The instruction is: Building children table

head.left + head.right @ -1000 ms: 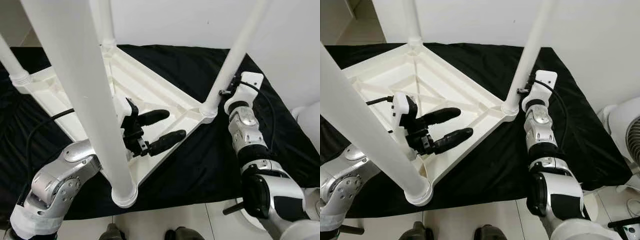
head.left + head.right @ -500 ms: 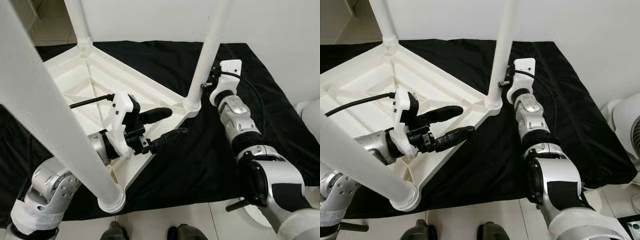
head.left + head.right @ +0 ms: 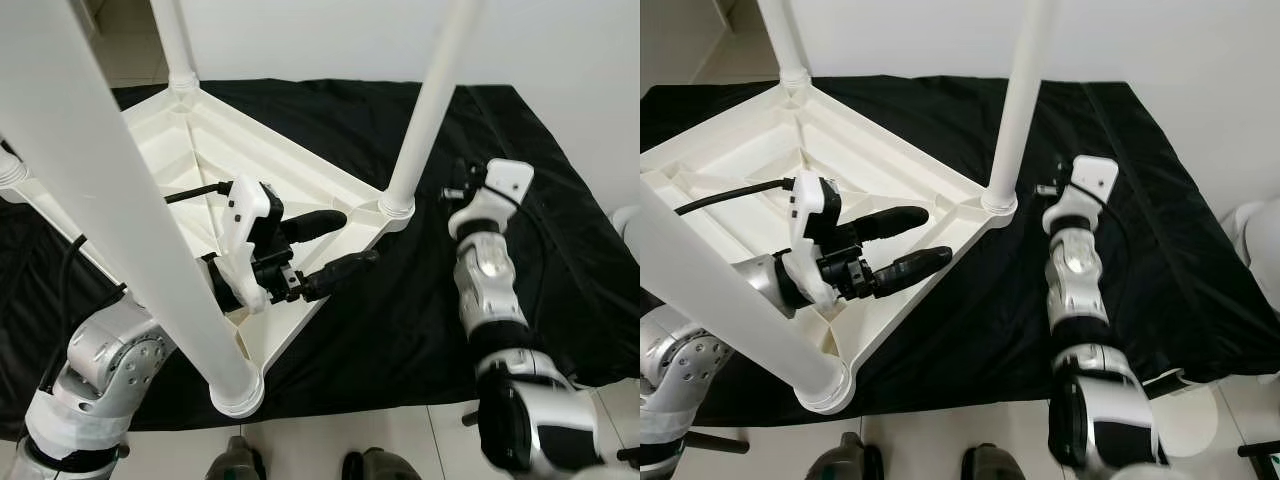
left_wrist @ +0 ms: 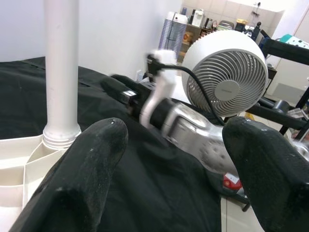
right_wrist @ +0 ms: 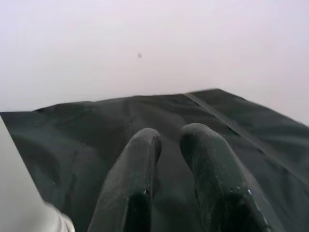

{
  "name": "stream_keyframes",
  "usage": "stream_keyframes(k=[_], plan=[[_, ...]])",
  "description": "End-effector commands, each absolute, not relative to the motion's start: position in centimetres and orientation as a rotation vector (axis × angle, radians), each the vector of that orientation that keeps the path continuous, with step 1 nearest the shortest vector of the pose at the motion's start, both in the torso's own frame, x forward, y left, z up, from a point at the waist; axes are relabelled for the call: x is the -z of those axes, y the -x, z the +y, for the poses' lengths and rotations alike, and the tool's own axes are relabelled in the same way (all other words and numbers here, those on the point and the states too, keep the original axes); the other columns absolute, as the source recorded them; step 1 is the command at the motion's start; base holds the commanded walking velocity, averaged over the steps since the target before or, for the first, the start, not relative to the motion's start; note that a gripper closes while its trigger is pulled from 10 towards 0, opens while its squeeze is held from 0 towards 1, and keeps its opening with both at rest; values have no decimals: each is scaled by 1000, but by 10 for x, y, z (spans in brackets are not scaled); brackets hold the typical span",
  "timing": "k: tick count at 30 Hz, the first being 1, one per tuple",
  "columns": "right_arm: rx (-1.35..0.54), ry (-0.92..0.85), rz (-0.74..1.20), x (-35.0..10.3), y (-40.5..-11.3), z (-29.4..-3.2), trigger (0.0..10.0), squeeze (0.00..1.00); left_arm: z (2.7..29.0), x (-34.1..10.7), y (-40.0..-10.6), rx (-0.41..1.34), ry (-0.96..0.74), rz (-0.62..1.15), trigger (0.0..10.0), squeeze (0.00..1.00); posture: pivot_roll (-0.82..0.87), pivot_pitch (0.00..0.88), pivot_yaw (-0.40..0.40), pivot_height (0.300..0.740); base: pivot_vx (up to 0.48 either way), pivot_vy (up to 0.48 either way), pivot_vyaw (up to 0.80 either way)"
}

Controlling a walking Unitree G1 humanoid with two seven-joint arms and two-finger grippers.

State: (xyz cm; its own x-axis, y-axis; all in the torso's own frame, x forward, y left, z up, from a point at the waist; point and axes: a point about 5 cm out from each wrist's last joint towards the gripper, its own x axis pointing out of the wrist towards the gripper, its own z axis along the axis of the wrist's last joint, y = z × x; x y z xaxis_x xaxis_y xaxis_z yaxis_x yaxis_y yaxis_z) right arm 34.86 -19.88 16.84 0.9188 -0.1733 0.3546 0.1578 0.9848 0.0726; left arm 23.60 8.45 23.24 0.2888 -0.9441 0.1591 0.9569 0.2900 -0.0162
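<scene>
You have the upturned white plastic table (image 3: 250, 160) with its white tubular legs (image 3: 425, 110) socketed; left gripper (image 3: 335, 245) spread above its rim, right gripper (image 5: 169, 140) nearly pressed together beside one leg; righting remains, probably.

Both arms are silver metal with rounded joint housings and black bands between segments. The left arm (image 3: 105, 365) has white tape wrapped round its upper segment and a black cable running to its white wrist housing. The left gripper (image 3: 335, 245) carries two long, matte black, rounded fingers. The right arm (image 3: 1080, 300) ends in a white wrist block with a thin black cable.
</scene>
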Motion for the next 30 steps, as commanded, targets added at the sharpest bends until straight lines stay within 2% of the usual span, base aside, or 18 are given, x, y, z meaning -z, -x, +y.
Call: stream_keyframes(k=[1, 3, 6, 10, 12, 14, 15, 18, 22, 30], plan=[[169, -47, -389, -167, -337, -198, 10000, 0, 78, -235, -233, 1352, 108, -131, 10000, 0, 26, 100, 42, 740, 0, 0, 0], [187, -49, -350, -144, -310, -194, 10000, 0, 63, -239, -240, 1324, 128, -165, 10000, 0, 12, 101, 49, 740, 0, 0, 0], [198, -49, -333, -138, -302, -193, 10000, 0, 56, -239, -243, 1312, 136, -172, 10000, 0, 12, 101, 49, 740, 0, 0, 0], [247, -69, -296, -126, -287, -192, 10000, 0, 31, -233, -260, 1199, 118, -161, 10000, 0, -8, 101, 55, 740, 0, 0, 0], [247, -69, -296, -126, -287, -192, 10000, 0, 31, -233, -260, 1199, 118, -161, 10000, 0, -8, 101, 55, 740, 0, 0, 0], [264, -67, -278, -124, -279, -195, 10000, 0, 6, -223, -269, 1140, 69, -131, 10000, 0, -15, 101, 54, 740, 0, 0, 0], [264, -67, -278, -124, -279, -195, 10000, 0, 6, -223, -269, 1140, 69, -131, 10000, 0, -15, 101, 54, 740, 0, 0, 0], [289, -49, -251, -122, -268, -205, 10000, 0, -31, -222, -277, 1124, 43, -122, 10000, 0, -17, 105, 49, 740, 0, 0, 0], [301, -43, -229, -120, -260, -208, 10000, 0, -49, -228, -283, 1095, 47, -124, 10000, 0, -22, 107, 50, 740, 0, 0, 0], [304, -44, -185, -111, -244, -203, 10000, 0, -65, -240, -290, 1071, 70, -139, 10000, 0, -33, 110, 60, 740, 0, 0, 0]])
